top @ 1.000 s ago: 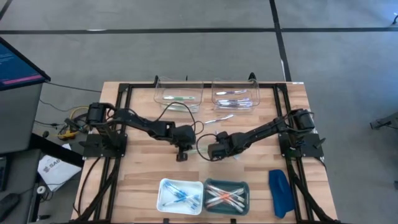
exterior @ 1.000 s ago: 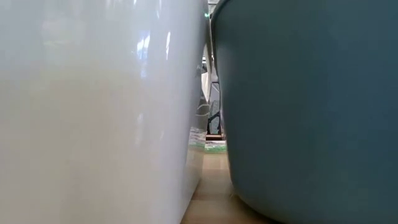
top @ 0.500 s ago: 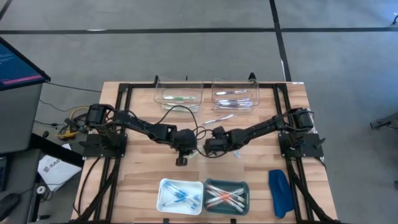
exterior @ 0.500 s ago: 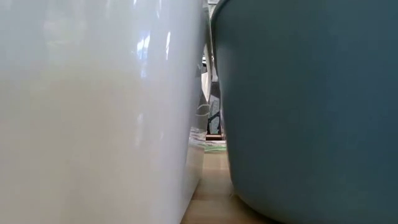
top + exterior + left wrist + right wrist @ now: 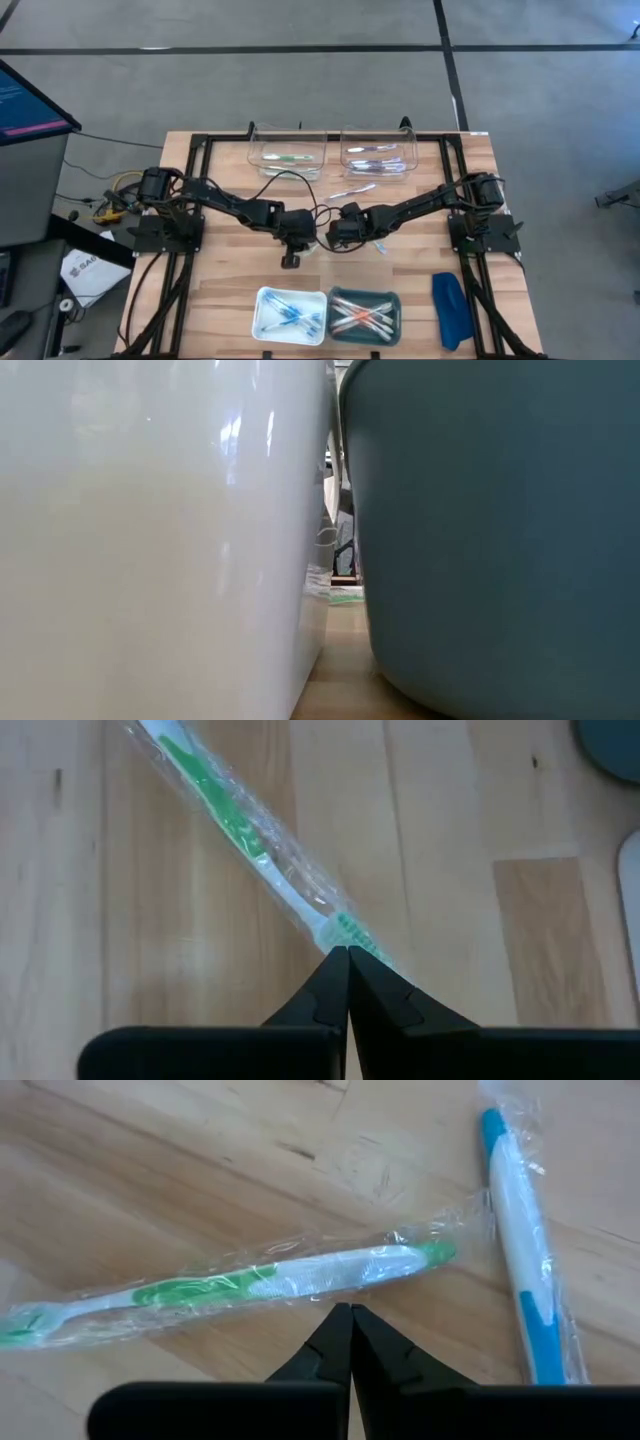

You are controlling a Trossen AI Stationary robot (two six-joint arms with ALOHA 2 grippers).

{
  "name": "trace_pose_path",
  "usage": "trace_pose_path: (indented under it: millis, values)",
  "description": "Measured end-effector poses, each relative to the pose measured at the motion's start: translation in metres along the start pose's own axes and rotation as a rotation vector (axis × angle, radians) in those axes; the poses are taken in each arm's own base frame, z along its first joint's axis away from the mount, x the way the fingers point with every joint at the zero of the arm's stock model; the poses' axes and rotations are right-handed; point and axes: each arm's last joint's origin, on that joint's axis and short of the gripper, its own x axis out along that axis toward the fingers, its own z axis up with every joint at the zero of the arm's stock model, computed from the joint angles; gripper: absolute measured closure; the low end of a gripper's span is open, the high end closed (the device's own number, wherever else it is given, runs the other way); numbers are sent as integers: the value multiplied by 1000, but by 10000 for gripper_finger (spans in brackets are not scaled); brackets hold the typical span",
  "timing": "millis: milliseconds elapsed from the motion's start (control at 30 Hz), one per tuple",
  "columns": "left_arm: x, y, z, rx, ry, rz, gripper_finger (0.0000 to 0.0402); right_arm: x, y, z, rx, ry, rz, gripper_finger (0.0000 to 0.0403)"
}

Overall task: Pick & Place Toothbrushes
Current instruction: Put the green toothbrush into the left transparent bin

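Both grippers shut, close together, empty, mid-table [image 5: 250, 200]. Left gripper [image 5: 347, 955] tip at green brush [image 5: 250, 840] head end; right gripper [image 5: 350, 1312] beside its handle. Spread fingers before descent; straddle brush crosswise, avoid blue brush [image 5: 520, 1260].

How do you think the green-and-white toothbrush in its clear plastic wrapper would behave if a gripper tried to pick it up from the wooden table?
The green-and-white toothbrush in its clear plastic wrapper lies flat on the wooden table, so it offers little height to pinch. The glossy, crinkled film probably slips between fingers. Being thin, it likely weighs little and may skid or pivot when nudged.
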Motion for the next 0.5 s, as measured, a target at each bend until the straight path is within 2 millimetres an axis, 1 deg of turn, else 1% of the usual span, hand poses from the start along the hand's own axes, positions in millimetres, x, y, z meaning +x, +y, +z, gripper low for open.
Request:
trace_pose_path:
  millis: [167, 367, 500]
  values:
    - [0, -4, 0, 8, 1, -18, 401, 1, 0, 0, 2, 0, 0, 403]
    - [-2, -10, 8, 34, -20, -30, 401, 20, 4, -1, -1, 21, -6, 403]
    - [-4, -18, 13, 60, -35, -44, 401, 24, 12, 0, -41, 22, -6, 403]
